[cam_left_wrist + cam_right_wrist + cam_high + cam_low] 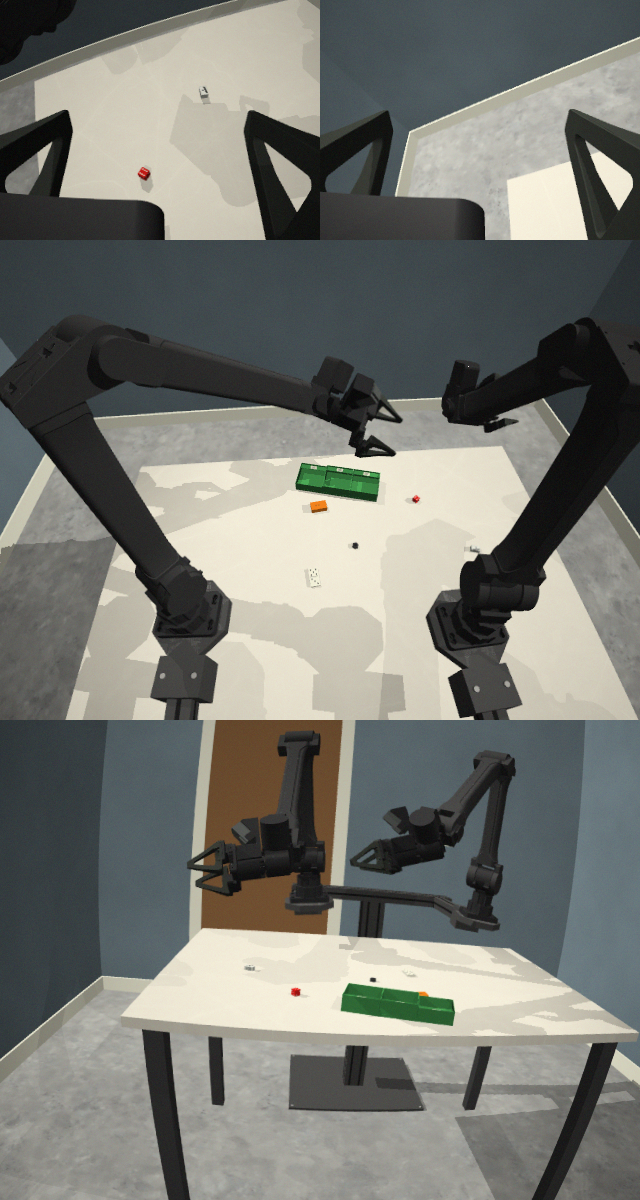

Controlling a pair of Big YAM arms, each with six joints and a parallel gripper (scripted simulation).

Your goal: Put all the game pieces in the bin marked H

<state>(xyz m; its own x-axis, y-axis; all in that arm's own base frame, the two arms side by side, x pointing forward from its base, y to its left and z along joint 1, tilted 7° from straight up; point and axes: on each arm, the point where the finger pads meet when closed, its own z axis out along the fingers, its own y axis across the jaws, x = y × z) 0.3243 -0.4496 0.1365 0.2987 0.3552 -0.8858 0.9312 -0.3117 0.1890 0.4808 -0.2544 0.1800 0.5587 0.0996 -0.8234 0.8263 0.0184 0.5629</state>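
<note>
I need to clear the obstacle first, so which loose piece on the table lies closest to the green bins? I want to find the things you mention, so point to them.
The orange block (318,506) (423,994), just beside the bins' long wall (336,494); the others lie farther off.
</note>
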